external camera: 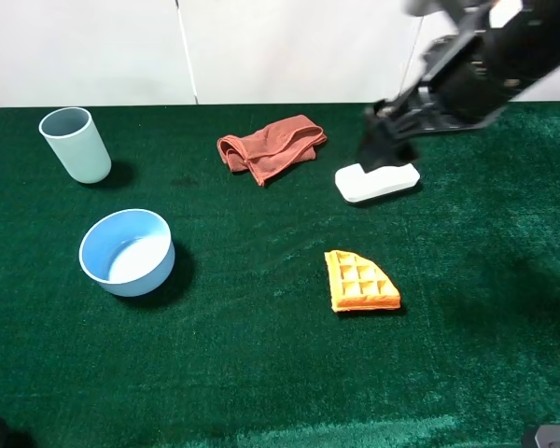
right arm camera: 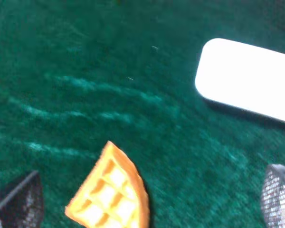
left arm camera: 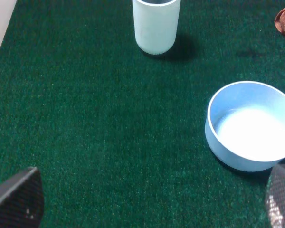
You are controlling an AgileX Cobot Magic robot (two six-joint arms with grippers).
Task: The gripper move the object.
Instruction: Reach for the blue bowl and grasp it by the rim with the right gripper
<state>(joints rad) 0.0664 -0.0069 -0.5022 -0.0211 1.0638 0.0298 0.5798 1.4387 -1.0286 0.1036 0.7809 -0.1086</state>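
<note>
The light-blue bowl (external camera: 127,252) stands upright and empty on the green cloth at the left. It also shows in the left wrist view (left arm camera: 251,126). My left gripper (left arm camera: 149,204) is open and empty, well short of the bowl, with one fingertip (left arm camera: 19,199) at each side of the view. It does not show in the exterior view. My right gripper (external camera: 385,147) hangs over the flat white case (external camera: 377,181) at the right, far from the bowl. It is open and empty in the right wrist view (right arm camera: 147,202).
A tall pale blue-green cup (external camera: 75,145) stands behind the bowl, also in the left wrist view (left arm camera: 155,23). A crumpled red cloth (external camera: 271,147) lies at the back middle. A waffle piece (external camera: 360,282) lies in front of the case (right arm camera: 247,78).
</note>
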